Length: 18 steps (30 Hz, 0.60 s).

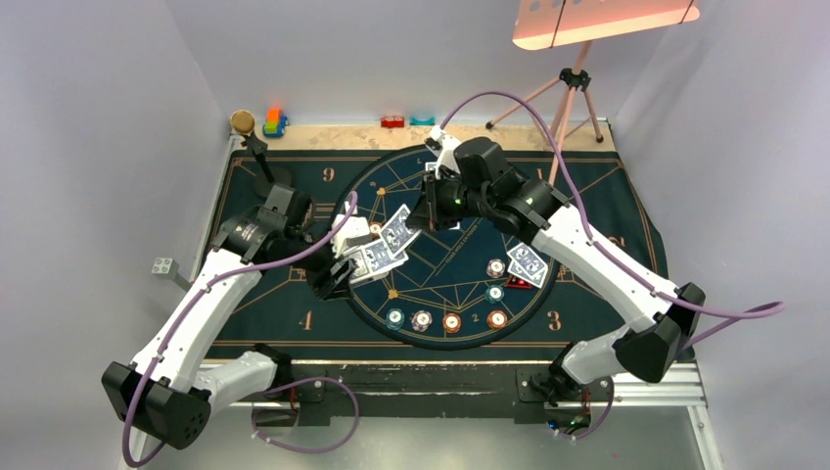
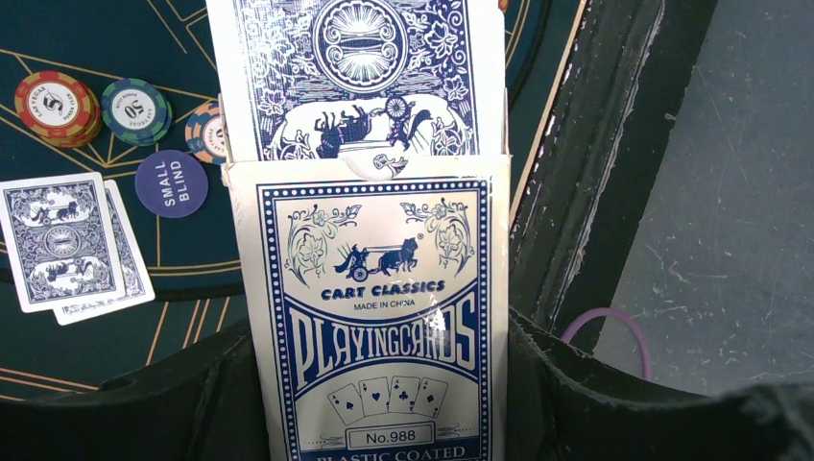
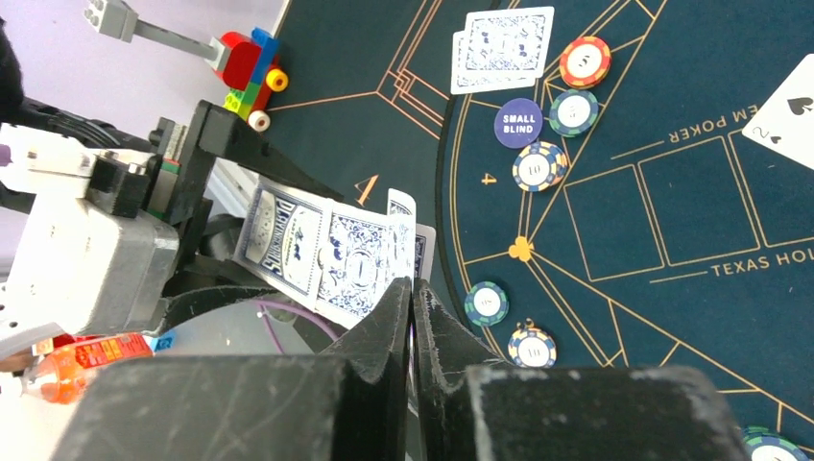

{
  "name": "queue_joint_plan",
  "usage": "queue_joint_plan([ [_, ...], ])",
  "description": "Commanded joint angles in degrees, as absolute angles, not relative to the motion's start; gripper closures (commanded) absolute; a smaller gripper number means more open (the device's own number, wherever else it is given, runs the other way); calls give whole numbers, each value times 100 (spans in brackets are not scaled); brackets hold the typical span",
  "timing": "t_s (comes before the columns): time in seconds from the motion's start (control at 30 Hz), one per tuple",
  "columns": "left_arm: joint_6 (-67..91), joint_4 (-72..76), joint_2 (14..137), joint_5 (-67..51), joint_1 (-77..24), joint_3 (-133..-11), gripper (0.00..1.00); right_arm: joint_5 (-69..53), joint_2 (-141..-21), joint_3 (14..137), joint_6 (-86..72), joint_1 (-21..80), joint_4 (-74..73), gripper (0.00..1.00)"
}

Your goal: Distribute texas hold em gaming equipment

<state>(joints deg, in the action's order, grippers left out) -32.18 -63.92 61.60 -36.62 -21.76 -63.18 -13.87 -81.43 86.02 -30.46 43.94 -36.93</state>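
My left gripper (image 2: pixel 379 403) is shut on a white-and-blue playing card box (image 2: pixel 379 317), held over the mat's left half (image 1: pixel 367 259). Blue-backed cards (image 2: pixel 360 77) stick out of its open end. My right gripper (image 3: pixel 413 288) has its jaws pressed together on the edge of one of those cards (image 3: pixel 360 259); in the top view this card (image 1: pixel 399 232) lies between the two grippers. Two dealt cards (image 3: pixel 504 48) lie face down by a blue "small blind" disc (image 3: pixel 518 122) and chips (image 3: pixel 574 112). Several chips (image 1: pixel 451 321) line the round layout's near rim.
Another face-down card pair (image 1: pixel 529 264) and a red token (image 1: pixel 517 282) lie under the right arm. A face-up two of spades (image 3: pixel 787 110) lies mid-table. Toy blocks (image 1: pixel 274 122), a black stand (image 1: pixel 256 147) and a tripod (image 1: pixel 573 98) stand at the mat's far edge.
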Motion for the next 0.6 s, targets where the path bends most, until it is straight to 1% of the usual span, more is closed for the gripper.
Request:
queue_joint_plan([
  [0.0, -3272, -6270, 6113, -3801, -2145, -6460, 91, -1350, -7891, 8936, -3047, 4387, -3699, 97],
  [0.03, -3275, -6260, 6116, -3801, -2140, -6464, 91, -1353, -7862, 8983, -3045, 4378, -3707, 100],
  [0.07, -3270, -6254, 6116, -3807, -2144, -6456, 91, -1342, -7841, 9032, -3042, 4366, -3720, 100],
  [0.33, -3270, -6249, 6090, -3891, -2145, -6412, 91, -1029, -7777, 9494, -2711, 3952, -4265, 100],
  [0.47, -3274, -6270, 6084, -3981, -2145, -6381, 91, -461, -7920, 9568, -2354, 3760, -4505, 100],
  [0.57, -3279, -6265, 6072, -3982, -2145, -6381, 91, 646, -8264, 9593, -2090, 3759, -4739, 100],
])
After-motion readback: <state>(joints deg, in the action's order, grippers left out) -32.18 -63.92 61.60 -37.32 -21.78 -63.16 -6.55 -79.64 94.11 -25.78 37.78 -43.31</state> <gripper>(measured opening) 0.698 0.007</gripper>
